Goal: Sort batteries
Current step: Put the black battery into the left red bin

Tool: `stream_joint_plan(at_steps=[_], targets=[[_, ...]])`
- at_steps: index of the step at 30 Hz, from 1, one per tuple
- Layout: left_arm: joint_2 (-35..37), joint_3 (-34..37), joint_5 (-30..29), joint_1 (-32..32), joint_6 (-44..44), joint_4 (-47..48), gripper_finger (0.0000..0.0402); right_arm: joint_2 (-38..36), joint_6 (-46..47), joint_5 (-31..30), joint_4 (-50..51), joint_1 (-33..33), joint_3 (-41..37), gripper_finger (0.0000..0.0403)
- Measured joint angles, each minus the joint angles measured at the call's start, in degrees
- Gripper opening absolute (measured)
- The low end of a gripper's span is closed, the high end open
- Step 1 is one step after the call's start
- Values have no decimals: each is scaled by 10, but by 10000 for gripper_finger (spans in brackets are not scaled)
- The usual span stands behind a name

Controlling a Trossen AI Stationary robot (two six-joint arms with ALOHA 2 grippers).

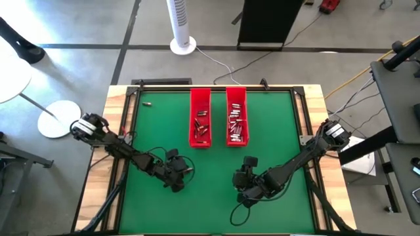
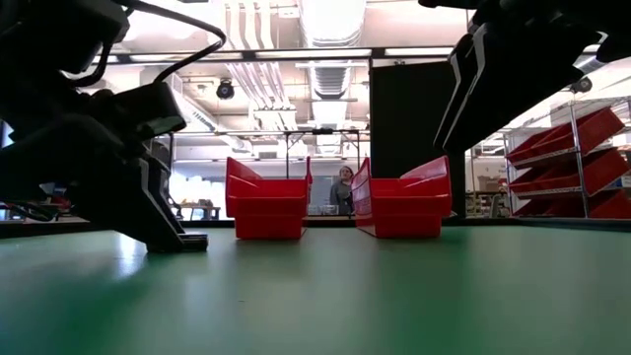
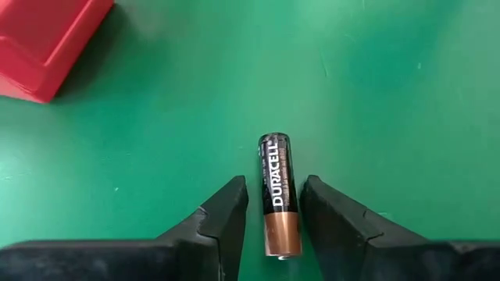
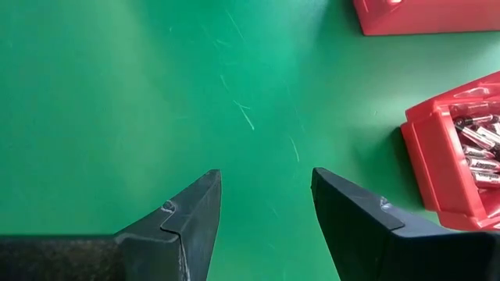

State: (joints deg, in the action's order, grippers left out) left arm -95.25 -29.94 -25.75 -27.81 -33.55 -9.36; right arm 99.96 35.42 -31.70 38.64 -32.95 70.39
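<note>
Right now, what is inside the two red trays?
The left tray holds a few darker batteries at its near end. The right tray holds more, silvery batteries, seen also from the right wrist. Anything under those piles is covered.

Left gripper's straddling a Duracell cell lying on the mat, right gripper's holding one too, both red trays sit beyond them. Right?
Not quite. The right gripper holds nothing: the right wrist view shows bare green mat between its open fingers. The left gripper does straddle the Duracell cell, and both red trays sit beyond.
</note>
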Motion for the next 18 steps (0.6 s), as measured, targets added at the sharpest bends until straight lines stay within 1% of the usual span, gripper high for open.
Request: stream_joint_plan(at_steps=[2, 4, 9, 14, 18], targets=[[0, 6, 3, 0, -1, -10, 112, 0, 0, 0, 0, 0, 0, 194], [0, 11, 2, 0, -12, -15, 98, 0, -3, 0, 0, 0, 0, 194], [0, 17, -3, 1, -34, -27, 27, 0, -8, 0, 0, 0, 0, 194], [10, -7, 7, 2, -16, -2, 30, -1, -16, 4, 15, 0, 6, 194], [45, -54, 41, 3, 23, 66, 34, -2, -11, 4, 59, -1, 28, 194]])
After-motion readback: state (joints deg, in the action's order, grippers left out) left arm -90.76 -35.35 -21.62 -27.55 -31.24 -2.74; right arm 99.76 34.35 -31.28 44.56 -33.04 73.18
